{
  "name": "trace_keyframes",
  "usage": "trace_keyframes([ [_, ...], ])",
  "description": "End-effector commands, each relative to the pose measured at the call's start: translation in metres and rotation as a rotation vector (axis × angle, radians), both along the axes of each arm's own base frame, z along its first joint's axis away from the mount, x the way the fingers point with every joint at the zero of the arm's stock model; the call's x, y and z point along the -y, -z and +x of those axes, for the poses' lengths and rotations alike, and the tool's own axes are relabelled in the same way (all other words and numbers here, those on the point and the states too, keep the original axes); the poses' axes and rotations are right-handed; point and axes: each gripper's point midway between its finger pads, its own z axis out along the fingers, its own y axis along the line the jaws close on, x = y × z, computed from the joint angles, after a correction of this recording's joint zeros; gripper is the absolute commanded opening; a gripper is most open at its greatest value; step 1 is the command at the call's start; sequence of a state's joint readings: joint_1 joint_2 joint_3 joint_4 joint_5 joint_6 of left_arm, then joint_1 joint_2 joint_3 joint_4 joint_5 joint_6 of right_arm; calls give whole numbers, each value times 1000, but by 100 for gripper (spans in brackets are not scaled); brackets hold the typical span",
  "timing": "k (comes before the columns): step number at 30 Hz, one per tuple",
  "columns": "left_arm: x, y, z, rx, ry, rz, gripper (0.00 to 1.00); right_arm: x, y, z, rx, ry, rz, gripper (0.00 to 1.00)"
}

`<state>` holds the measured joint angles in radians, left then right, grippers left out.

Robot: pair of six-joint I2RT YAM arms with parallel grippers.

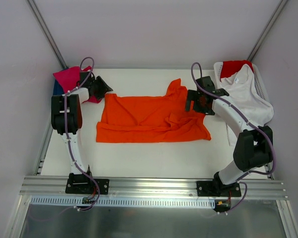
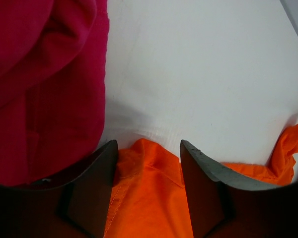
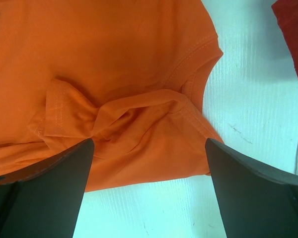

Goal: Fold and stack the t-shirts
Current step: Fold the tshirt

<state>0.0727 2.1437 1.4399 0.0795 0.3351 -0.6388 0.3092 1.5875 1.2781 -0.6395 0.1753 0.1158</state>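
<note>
The bright orange t-shirt (image 1: 149, 119) lies spread out on the white table, its right part bunched. My left gripper (image 1: 100, 88) is at the shirt's far left corner. In the left wrist view it (image 2: 149, 148) is open, with the orange corner (image 2: 149, 188) between the fingers. My right gripper (image 1: 193, 101) hovers over the shirt's right edge. In the right wrist view it (image 3: 149, 148) is wide open above the crumpled orange sleeve (image 3: 124, 124). A magenta-pink t-shirt (image 1: 67, 77) lies on a dark blue one (image 1: 56, 88) at the back left.
A white plastic basket (image 1: 262, 82) at the back right holds a red t-shirt (image 1: 233, 67) and a white t-shirt (image 1: 251, 101) that hangs over its side. The magenta cloth (image 2: 44, 84) lies just left of my left fingers. Walls enclose the table.
</note>
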Motion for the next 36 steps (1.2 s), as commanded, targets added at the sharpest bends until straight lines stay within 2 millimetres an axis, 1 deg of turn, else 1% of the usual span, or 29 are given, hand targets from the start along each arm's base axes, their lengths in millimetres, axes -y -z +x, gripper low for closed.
trace_keyframes([
  [1, -1, -21, -4, 32, 5, 20, 48, 3, -1, 5, 10, 21, -1, 100],
  [2, -1, -20, -5, 30, 5, 20, 44, 3, 0, 5, 6, 20, -5, 99],
  [3, -1, -16, -7, 21, 5, 19, 30, 3, 0, 7, 8, 22, -6, 99],
  [6, -5, -11, -9, 2, -10, 37, 14, 4, 3, 14, 12, 29, 0, 99],
  [7, -8, -11, -10, -3, -24, 51, 5, 3, -2, 22, 28, 30, 11, 100],
  [8, -10, -10, -9, -6, -26, 60, 0, 2, 3, 27, 17, 32, 16, 99],
  [9, -11, -9, -10, -11, -30, 67, 0, -1, 1, 36, 34, 26, 30, 99],
  [10, -11, -10, -10, -11, -32, 74, 0, -8, -9, 49, 63, 13, 70, 99],
  [11, -15, -12, -12, -8, -43, 91, 0, -10, -13, 59, 76, 10, 87, 99],
  [12, -18, -12, -13, -6, -50, 104, 0, -17, -6, 70, 68, -2, 115, 100],
  [13, -20, -14, -13, -3, -55, 117, 0, -19, -9, 82, 85, -2, 133, 99],
  [14, -23, -16, -14, 6, -55, 143, 0, -26, -30, 104, 148, -11, 164, 100],
  [15, -25, -18, -13, 10, -56, 155, 0, -30, -16, 118, 125, -15, 178, 99],
  [16, -26, -19, -13, 15, -56, 168, 0, -36, -18, 129, 130, -30, 211, 99],
  [17, -29, -19, -13, 15, -67, 174, 0, -43, -40, 153, 193, -38, 241, 99],
  [18, -28, -19, -12, 19, -58, 168, 0, -47, -18, 167, 155, -36, 266, 99],
  [20, -24, -15, -10, 22, -44, 152, 0, -53, -15, 189, 165, -35, 304, 99],
  [21, -23, -15, -10, 23, -36, 147, 0, -60, -30, 206, 207, -47, 347, 99],
  [22, -23, -16, -11, 26, -37, 146, 0, -58, -6, 216, 175, -31, 352, 100],
  [23, -23, -17, -11, 39, -41, 148, 0, -59, -2, 224, 177, -27, 365, 100],
  [24, -25, -17, -11, 45, -46, 147, 0, -62, -10, 235, 207, -34, 386, 100],
  [25, -24, -17, -10, 48, -46, 146, 0, -59, -4, 241, 208, -20, 396, 100],
  [26, -23, -17, -10, 49, -43, 144, 0, -58, 9, 247, 203, -11, 405, 99],
  [27, -23, -18, -10, 54, -44, 144, 0, -60, 12, 251, 204, -13, 428, 100],
  [28, -23, -19, -10, 54, -42, 141, 0, -56, 16, 255, 206, 8, 449, 100],
  [29, -24, -17, -11, 52, -44, 140, 0, -54, 25, 258, 199, 21, 460, 100],
  [31, -24, -17, -10, 56, -43, 137, 0, -51, 29, 264, 203, 41, 511, 99],
  [32, -24, -18, -11, 58, -40, 135, 0, -52, 35, 267, 201, 48, 531, 99],
  [36, -22, -17, -11, 58, -36, 131, 0, -52, 42, 274, 201, 56, 595, 99],
])
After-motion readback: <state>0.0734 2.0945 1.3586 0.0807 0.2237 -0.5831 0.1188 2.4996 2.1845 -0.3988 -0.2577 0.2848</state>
